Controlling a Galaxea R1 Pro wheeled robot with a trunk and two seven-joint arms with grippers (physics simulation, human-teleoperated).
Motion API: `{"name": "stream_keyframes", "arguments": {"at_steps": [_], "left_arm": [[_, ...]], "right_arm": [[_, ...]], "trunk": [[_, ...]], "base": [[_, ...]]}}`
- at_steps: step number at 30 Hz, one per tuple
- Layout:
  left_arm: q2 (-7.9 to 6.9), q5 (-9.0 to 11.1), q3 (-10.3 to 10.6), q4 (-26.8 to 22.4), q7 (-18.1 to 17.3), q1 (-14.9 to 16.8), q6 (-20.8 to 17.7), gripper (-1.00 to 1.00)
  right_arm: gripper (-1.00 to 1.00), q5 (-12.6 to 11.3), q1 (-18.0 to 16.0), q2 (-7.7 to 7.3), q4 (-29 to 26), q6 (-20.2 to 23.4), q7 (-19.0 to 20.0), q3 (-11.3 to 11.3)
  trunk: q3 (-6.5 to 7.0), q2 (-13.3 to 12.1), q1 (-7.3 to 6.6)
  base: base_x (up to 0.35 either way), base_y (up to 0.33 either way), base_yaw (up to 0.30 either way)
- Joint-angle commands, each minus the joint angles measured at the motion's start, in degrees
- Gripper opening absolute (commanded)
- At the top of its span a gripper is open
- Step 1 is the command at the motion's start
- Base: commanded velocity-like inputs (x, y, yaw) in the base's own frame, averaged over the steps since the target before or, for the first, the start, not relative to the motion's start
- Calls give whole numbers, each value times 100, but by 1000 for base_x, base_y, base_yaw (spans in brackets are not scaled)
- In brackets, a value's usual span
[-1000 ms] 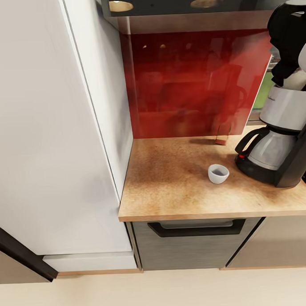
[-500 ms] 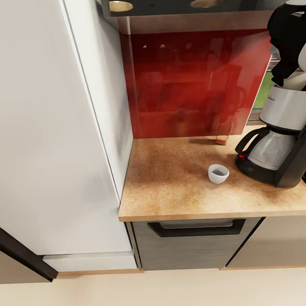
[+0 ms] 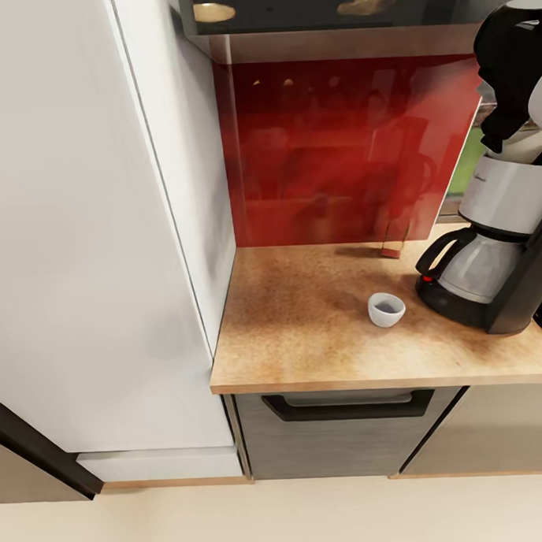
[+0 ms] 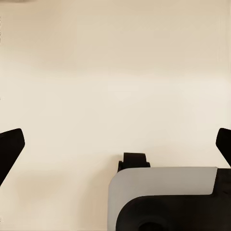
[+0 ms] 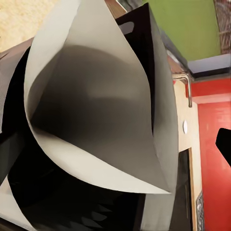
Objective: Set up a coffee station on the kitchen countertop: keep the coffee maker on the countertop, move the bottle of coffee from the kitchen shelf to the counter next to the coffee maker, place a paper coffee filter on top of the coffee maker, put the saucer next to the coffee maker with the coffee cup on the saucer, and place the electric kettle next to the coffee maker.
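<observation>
Quick rundown, everything placed off the coffee maker (image 3: 491,249). It stands at the right end of the desk (image 3: 305,332) in the head view, with the silver pot and its black handle facing out toward the cup.

The cup (image 3: 386,308) is upright on the bare wood just beside the coffee maker, on its handle side and not touching it. The black shelf (image 3: 291,6) with the round lights runs above and to the same side of the coffee maker, with the glossy red wall panel (image 3: 329,150) under it. A tall white cabinet (image 3: 80,232) is well apart from the coffee maker, past the far end of the desk.

The right arm (image 3: 514,63) hangs directly over the top of the coffee maker. From the right wrist camera, the paper filter (image 5: 96,110) is very close, an open off-white cone with dark coffee maker parts around and below it. I can't tell if it's actually seated in the basket.

The right end effector (image 5: 117,144) looks spread apart. One black fingertip (image 5: 224,144) sits out wide, clear of the paper, and the other shows at the left edge, against the black coffee maker.

The left end effector (image 4: 117,147) is spread wide with nothing in it, over beige floor (image 4: 115,72).
</observation>
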State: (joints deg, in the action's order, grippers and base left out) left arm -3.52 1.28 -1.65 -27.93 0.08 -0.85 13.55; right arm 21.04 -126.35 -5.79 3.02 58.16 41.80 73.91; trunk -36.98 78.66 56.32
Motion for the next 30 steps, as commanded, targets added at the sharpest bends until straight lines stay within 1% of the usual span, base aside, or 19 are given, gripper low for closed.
{"name": "stream_keyframes", "arguments": {"at_steps": [1,8,12,23,30], "left_arm": [[0,13,-2,-7,1,-2,7,100],[0,13,-2,-6,1,-2,7,100],[0,13,-2,-10,1,-2,7,100],[0,14,-2,-16,1,-2,7,100],[0,14,-2,-14,1,-2,7,100]], "right_arm": [[100,58,-4,-1,-4,2,56,-7],[100,58,-3,-2,-4,2,56,-7],[100,58,-5,-8,-4,2,56,-24],[100,36,-17,-42,-4,-2,68,-61],[100,32,-46,-45,-8,-2,222,-67]], "trunk": [[-4,1,0],[-4,1,0],[68,-160,-88],[68,-160,-88],[68,-160,-88]], "base": [[0,0,0],[0,0,0],[0,0,0],[0,0,0],[0,0,0]]}}
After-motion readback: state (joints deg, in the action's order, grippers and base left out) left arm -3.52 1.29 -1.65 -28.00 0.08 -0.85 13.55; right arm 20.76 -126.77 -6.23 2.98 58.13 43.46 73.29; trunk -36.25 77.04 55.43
